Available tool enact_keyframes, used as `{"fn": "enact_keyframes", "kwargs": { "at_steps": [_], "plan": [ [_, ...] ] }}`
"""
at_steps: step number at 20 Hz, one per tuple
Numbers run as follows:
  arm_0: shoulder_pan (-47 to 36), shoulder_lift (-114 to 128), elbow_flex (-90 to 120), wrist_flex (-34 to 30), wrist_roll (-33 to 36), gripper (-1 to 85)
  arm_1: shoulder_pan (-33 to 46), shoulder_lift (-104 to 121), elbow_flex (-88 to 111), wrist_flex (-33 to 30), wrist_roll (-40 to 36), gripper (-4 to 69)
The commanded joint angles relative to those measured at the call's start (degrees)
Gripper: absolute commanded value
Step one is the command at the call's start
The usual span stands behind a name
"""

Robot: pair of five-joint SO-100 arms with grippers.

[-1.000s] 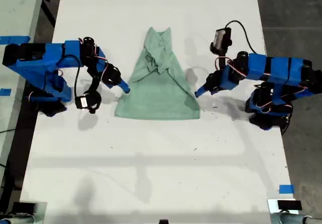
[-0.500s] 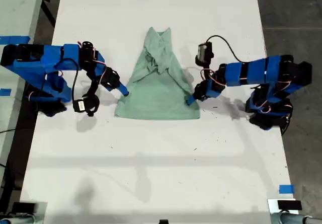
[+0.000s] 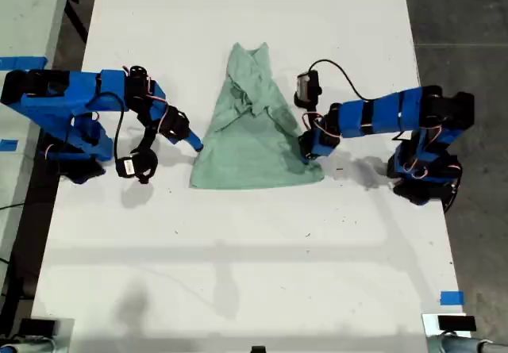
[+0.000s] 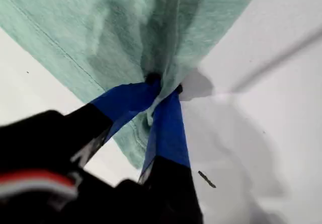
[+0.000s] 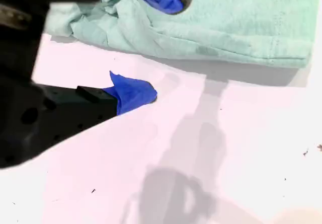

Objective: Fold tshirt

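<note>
The first wrist view alone shows my first gripper (image 4: 163,90) pinching the tshirt (image 3: 255,131) edge; my second gripper (image 5: 151,43) gapes beside its hem, one finger on the cloth.

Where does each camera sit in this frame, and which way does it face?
Exterior view: overhead, looking straight down on the white table, the tshirt and both blue arms.
First wrist view: rides on my first gripper, looking along its blue jaws, shut on the tshirt's edge.
Second wrist view: rides on my second gripper, jaws open astride the tshirt's edge.
Shared: all three show the tshirt and table.
</note>
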Motion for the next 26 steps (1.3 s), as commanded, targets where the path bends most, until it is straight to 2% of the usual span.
{"fn": "enact_keyframes", "kwargs": {
  "at_steps": [1,5,7,13,15,17,18,20,22,23,26],
  "plan": [
    [0.4,2.5,-0.3,-0.8,-0.6,20.9,-1.1,1.2,-2.8,7.4,0.8,-1.8],
    [0.7,2.2,-0.3,-1.5,-0.4,20.6,-2.1,6.4,-15.1,22.3,0.7,-1.9],
    [1.0,2.1,-0.2,-1.6,-0.4,20.6,-3.3,5.4,-24.1,26.1,1.8,-1.9],
    [1.1,2.2,-0.2,-1.8,-0.4,20.6,-8.3,-16.6,-54.1,28.8,9.0,-1.9],
    [1.1,1.9,-0.1,-1.8,-0.4,20.7,-9.1,-24.1,-59.6,27.0,11.6,-1.9],
    [1.2,1.8,-0.1,-1.9,-0.4,21.0,-9.6,-27.6,-57.4,20.0,14.0,-2.1],
    [1.2,1.8,-0.1,-2.0,-0.4,21.0,-9.8,-29.6,-57.4,18.1,15.4,0.6],
    [1.2,1.7,-0.1,-2.0,-0.4,21.2,-9.9,-34.3,-57.6,15.2,17.1,21.5],
    [1.2,1.7,-0.2,-1.9,-0.4,21.4,-10.5,-35.7,-58.2,15.0,18.7,33.1],
    [1.3,1.7,-0.3,-1.8,-0.4,21.4,-10.8,-34.8,-59.1,16.4,18.5,36.0],
    [1.6,1.7,-0.4,-1.2,-0.7,21.3,-11.3,-27.3,-61.8,25.8,17.5,32.3]
  ]
}}
